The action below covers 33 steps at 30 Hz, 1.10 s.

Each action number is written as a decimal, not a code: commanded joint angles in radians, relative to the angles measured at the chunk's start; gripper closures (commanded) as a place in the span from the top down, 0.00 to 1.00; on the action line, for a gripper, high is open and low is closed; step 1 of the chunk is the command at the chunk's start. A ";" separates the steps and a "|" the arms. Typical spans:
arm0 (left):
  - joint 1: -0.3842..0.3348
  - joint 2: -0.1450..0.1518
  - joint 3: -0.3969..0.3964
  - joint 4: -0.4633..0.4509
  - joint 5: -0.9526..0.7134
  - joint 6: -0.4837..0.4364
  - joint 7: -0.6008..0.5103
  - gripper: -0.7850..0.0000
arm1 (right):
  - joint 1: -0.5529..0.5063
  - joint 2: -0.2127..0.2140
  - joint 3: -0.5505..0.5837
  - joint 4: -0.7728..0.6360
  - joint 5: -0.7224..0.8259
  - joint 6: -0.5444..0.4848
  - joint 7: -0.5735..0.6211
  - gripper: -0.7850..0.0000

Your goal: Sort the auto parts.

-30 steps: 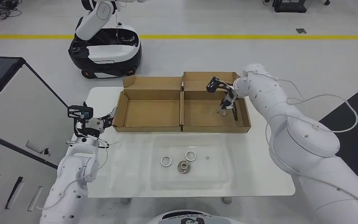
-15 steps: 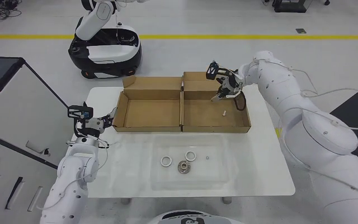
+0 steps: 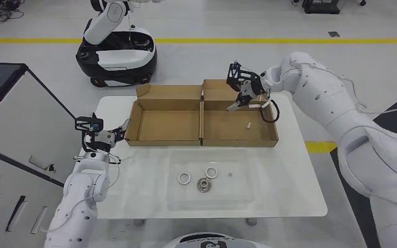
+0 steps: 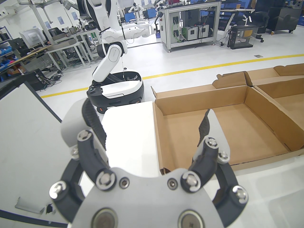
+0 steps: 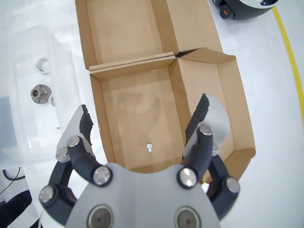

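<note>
White table (image 3: 291, 180) on a pale workshop floor, seen from above. A yellow line (image 3: 279, 41) crosses the floor near the upper edge of the frame, and a parked white and black robot base (image 3: 118, 59) stands at the upper left.

Two shallow cardboard boxes sit side by side, walls touching, along the far side of the table at the middle of the frame. The left box (image 3: 167, 124) has a bare floor. The right box (image 3: 220, 131) holds one small silver bolt (image 3: 248, 124), which lies on its floor toward the right wall.

The right gripper (image 3: 234, 105) hangs over the right box, just above centre in the frame, with its fingers spread wide and nothing between them. The bolt lies a little to the lower right of the fingertips, down on the cardboard and apart from them. From the right wrist camera the bolt (image 5: 149, 147) shows on the box floor in the gap between the parted fingers of the right gripper (image 5: 143, 105), touched by neither.

The left gripper (image 3: 121, 131) sits at the left of the frame, just beside the outer left wall of the left box, also open and empty.

A clear tray (image 3: 239, 191) lies on the table below the boxes. It holds two white rings (image 3: 184, 178) (image 3: 211, 172), a metal flange (image 3: 202, 183) near them, and a tiny part (image 3: 230, 174) to their right.
</note>
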 commanded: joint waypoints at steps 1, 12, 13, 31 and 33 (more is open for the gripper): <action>0.000 0.000 0.000 0.000 0.000 0.000 0.000 1.00 | -0.014 0.037 0.015 -0.072 0.026 0.000 0.029 1.00; 0.000 0.000 0.000 0.000 0.000 0.000 0.000 1.00 | -0.086 0.214 0.076 -0.438 0.080 0.000 0.152 1.00; 0.000 0.000 0.000 0.000 0.000 0.000 0.000 1.00 | -0.086 0.228 0.072 -0.465 0.070 0.000 0.152 1.00; 0.000 0.000 0.000 0.000 0.000 0.000 0.000 1.00 | 0.081 0.390 -0.184 -0.826 0.137 0.143 0.294 1.00; 0.000 0.000 0.000 0.000 0.000 0.000 0.000 1.00 | 0.081 0.390 -0.184 -0.826 0.137 0.143 0.294 1.00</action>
